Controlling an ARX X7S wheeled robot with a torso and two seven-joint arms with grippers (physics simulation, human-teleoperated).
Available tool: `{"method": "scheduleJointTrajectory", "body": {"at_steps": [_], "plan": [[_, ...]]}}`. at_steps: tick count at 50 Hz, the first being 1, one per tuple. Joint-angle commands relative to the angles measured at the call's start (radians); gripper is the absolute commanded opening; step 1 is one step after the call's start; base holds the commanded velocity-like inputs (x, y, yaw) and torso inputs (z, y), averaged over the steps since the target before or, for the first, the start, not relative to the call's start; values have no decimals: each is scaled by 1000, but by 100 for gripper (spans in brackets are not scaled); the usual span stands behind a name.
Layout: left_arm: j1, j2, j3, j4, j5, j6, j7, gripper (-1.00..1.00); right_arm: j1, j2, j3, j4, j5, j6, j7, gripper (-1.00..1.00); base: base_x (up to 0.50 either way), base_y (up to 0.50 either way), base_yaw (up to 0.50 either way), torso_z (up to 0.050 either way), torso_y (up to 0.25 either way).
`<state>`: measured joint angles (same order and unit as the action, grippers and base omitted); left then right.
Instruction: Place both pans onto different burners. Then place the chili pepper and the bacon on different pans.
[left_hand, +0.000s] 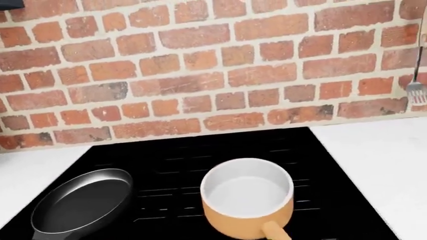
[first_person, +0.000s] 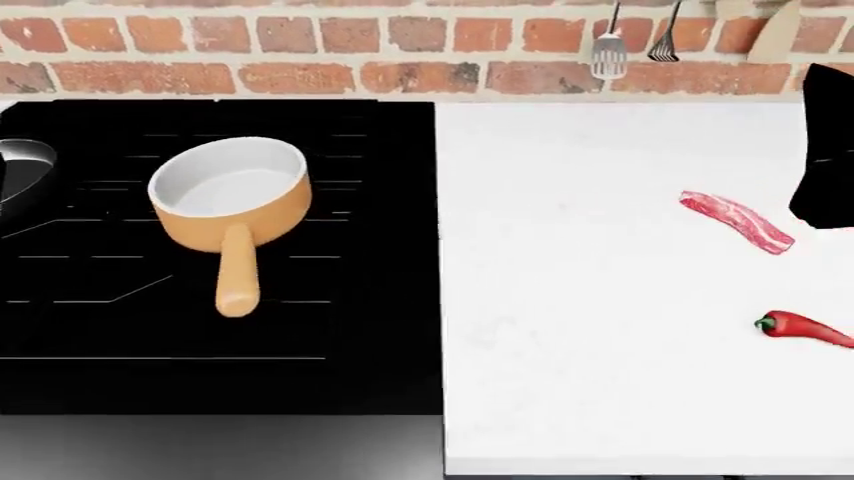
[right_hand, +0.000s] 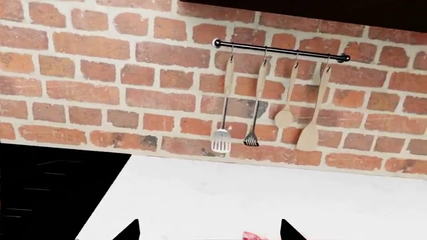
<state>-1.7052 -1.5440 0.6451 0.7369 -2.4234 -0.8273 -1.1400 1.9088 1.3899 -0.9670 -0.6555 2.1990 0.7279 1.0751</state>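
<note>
The orange saucepan (first_person: 230, 195), white inside, stands on the black stovetop's burners (first_person: 360, 300) with its handle toward me; it also shows in the left wrist view (left_hand: 247, 195). The black frying pan (left_hand: 83, 200) rests on the burners beside it, cut off at the head view's left edge (first_person: 20, 170). On the white counter lie the bacon (first_person: 737, 221) and, nearer me, the chili pepper (first_person: 805, 327). My right gripper (right_hand: 210, 232) is open, fingertips wide apart above the counter, with the end of the bacon (right_hand: 252, 236) showing between them. The left gripper is out of view.
A brick wall backs the counter, with a rail of hanging utensils (right_hand: 267, 115), among them a metal spatula (first_person: 610, 45). The white counter (first_person: 587, 300) runs right of the stovetop. My right arm (first_person: 827, 150) shows as a dark shape at the head view's right edge.
</note>
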Motion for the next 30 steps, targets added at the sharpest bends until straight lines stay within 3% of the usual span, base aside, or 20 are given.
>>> {"method": "scheduleJointTrajectory", "body": {"at_steps": [1, 30], "plan": [[-7, 10, -16, -5, -19, -14, -19, 100, -6, 33, 10, -4, 0, -8, 4, 100, 0, -500, 0, 0, 0], [14, 23, -27, -5, -8, -12, -20, 100, -37, 40, 6, -2, -22, -9, 49, 100, -133, -500, 0, 0, 0]]}}
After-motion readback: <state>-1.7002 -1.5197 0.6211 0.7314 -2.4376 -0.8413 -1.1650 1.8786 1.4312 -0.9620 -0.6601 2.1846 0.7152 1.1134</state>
